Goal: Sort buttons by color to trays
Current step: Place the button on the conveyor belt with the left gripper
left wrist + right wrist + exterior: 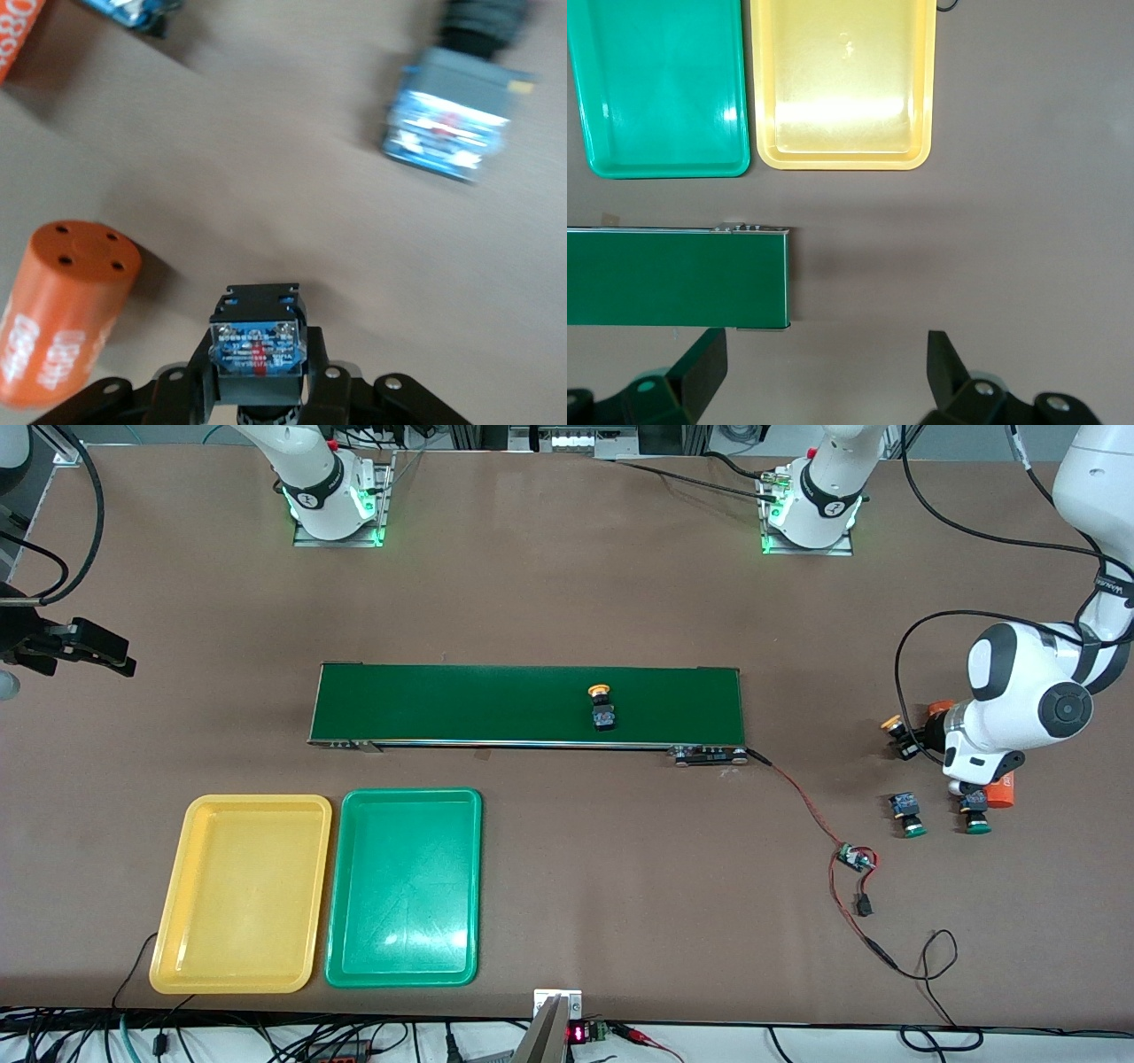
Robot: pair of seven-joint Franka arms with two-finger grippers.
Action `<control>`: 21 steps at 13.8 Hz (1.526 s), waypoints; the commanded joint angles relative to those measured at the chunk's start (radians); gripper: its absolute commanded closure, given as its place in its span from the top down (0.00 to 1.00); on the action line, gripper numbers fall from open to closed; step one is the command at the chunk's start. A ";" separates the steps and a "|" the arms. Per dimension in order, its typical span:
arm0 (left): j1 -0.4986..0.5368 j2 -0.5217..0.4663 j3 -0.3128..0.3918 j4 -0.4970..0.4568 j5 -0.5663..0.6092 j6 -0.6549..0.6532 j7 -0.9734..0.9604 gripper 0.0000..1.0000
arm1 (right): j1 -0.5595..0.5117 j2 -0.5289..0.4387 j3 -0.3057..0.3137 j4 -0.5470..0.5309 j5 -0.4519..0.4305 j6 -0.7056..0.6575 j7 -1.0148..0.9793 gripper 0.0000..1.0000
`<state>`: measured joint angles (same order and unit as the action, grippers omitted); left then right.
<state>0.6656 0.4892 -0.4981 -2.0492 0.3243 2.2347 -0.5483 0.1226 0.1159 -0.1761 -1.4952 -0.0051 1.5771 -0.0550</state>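
Currently the right gripper (pixel 128 664) waits over bare table at the right arm's end, jaws wide apart and holding nothing; its wrist view looks down past the fingers (pixel 700 363) at the belt's end and both trays.

Yellow tray (pixel 241 893) and green tray (pixel 406 886) sit side by side, nearer the front camera than the belt, both with no buttons in them. No sorting done yet, by the look of it.

Belt (pixel 523 704) carries one yellow-cap button (pixel 602 707), lying on its side. Probably staged there to ride toward the trays, where the right arm waits.

Circuit board (pixel 854 858) on red wire lies near the belt's motor end.

Two green-cap buttons (pixel 907 814) lie loose on the table at the left arm's end.

Left gripper (pixel 257 390) is down at the table beside an orange cylinder (pixel 66 310), jaws clamped on the held yellow-cap button (pixel 975 813).

The front view shows that button's yellow cap but the arm hides the grip. The left wrist view shows the fingers (pixel 199 385) pinching the black-and-blue body on both sides, cap hidden. The grip looks centred; lifting is likely next.
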 commanded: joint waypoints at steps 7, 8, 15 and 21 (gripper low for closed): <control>-0.009 -0.022 -0.373 0.087 0.009 -0.282 -0.015 0.19 | 0.000 0.033 -0.002 -0.007 0.000 0.015 -0.002 1.00; -0.012 -0.014 -0.405 0.089 0.006 -0.277 -0.019 0.19 | 0.000 0.036 -0.002 -0.007 0.004 0.015 -0.002 1.00; -0.182 0.014 -0.458 0.092 -0.001 -0.204 -0.252 0.20 | -0.001 0.050 0.000 -0.013 0.005 0.041 -0.002 1.00; -0.236 0.101 -0.474 0.096 0.004 -0.070 -0.269 0.19 | 0.005 0.050 0.001 -0.008 0.004 0.044 -0.002 1.00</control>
<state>0.4280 0.5256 -0.9670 -1.9688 0.3222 2.1319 -0.8099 0.1239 0.1753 -0.1779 -1.4960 -0.0052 1.6126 -0.0550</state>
